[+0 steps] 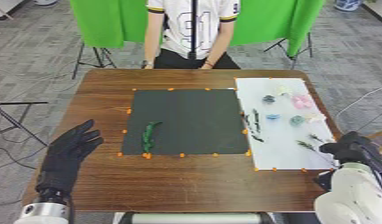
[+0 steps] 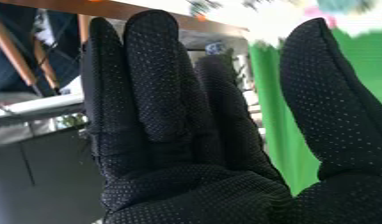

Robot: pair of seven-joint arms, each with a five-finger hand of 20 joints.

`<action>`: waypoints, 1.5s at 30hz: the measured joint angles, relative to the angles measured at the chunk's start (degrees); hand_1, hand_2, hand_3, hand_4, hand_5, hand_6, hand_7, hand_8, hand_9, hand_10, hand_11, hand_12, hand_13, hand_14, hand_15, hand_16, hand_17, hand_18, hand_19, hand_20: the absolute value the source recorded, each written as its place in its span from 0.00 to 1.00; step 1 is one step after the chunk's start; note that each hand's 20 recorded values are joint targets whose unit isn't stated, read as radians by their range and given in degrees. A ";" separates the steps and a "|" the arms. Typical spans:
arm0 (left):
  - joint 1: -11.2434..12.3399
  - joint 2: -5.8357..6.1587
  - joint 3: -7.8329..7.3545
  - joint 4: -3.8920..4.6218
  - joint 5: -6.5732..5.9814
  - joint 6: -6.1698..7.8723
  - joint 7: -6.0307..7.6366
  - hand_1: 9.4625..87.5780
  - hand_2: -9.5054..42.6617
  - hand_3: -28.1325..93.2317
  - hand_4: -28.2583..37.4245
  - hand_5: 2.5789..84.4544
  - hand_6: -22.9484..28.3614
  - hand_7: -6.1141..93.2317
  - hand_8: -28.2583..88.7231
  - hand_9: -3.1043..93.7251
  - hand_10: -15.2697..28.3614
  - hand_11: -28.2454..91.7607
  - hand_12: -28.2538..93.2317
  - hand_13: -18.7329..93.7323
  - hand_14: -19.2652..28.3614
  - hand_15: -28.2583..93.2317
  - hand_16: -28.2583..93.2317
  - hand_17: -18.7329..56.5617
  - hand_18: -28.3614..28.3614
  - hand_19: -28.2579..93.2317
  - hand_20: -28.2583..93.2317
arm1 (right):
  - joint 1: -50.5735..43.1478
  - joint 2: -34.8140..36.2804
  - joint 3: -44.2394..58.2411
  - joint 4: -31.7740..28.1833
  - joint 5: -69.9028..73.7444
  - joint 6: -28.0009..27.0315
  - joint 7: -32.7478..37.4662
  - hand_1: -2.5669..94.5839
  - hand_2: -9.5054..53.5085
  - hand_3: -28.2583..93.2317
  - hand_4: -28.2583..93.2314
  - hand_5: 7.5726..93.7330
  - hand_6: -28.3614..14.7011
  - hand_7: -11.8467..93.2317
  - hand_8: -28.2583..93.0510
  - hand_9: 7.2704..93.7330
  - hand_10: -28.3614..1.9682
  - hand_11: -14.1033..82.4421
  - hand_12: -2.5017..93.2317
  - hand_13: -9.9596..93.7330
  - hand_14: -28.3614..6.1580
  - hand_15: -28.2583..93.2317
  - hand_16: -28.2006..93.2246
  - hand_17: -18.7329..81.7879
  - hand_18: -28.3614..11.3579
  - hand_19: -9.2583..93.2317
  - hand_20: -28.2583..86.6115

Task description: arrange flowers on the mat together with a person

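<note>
In the head view, my left hand is at the table's left edge, its fingers straight and holding nothing. My right hand is at the right edge beside the white mat's near corner. The right wrist view shows the right hand with straight fingers and the thumb apart. A green stem lies on the left part of the dark mat. On the white mat lie a pink flower, a blue flower, a grey-green flower, a dark flower, dark stems and green sprigs.
Orange markers dot the edges of both mats on the brown table. A person sits across the table, arms lowered at its far edge. A green cloth hangs behind the person, with stands on the floor at either side.
</note>
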 measured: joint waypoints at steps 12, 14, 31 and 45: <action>-0.06 0.56 0.07 0.04 -0.52 0.16 0.55 0.16 0.33 0.88 0.00 0.45 0.66 0.23 0.15 0.39 0.82 0.52 0.30 0.38 0.95 0.71 0.12 0.15 0.87 0.68 0.26 | 2.64 1.12 -0.83 3.27 0.42 -8.84 1.00 0.48 0.00 0.77 0.07 0.57 0.51 0.21 0.16 0.63 0.25 0.37 0.19 0.73 0.38 0.73 0.31 0.66 0.22 1.00 0.00; -0.10 0.60 0.07 0.05 -0.54 0.16 0.55 0.16 0.32 0.88 0.00 0.45 0.66 0.23 0.15 0.39 0.82 0.52 0.30 0.38 0.95 0.71 0.12 0.15 0.87 0.68 0.26 | 3.29 1.20 -1.47 3.91 0.52 -9.17 0.98 0.48 0.00 0.77 0.07 0.57 0.50 0.21 0.16 0.63 0.25 0.37 0.19 0.74 0.38 0.73 0.31 0.66 0.22 1.00 0.00; -0.83 1.10 0.43 0.12 -0.72 0.18 0.53 0.16 0.32 0.88 0.00 0.46 0.66 0.22 0.15 0.39 0.82 0.52 0.30 0.38 0.95 0.71 0.12 0.15 0.87 0.68 0.26 | 13.15 2.56 -6.87 11.80 0.74 -14.03 1.17 0.69 0.00 0.64 0.04 0.91 0.60 0.24 0.31 0.96 0.57 0.47 0.26 0.91 0.64 0.72 0.38 0.80 0.40 1.00 0.15; -0.68 0.84 0.25 0.09 -0.72 0.20 0.59 0.16 0.32 0.88 0.00 0.46 0.66 0.23 0.15 0.39 0.82 0.52 0.30 0.38 0.95 0.71 0.12 0.15 0.87 0.68 0.26 | 10.51 2.48 -6.69 11.11 -1.81 -6.67 0.03 0.65 0.00 0.69 0.02 0.94 0.65 0.26 0.31 1.00 0.61 0.51 0.25 0.95 0.65 0.72 0.41 0.81 0.34 1.00 0.30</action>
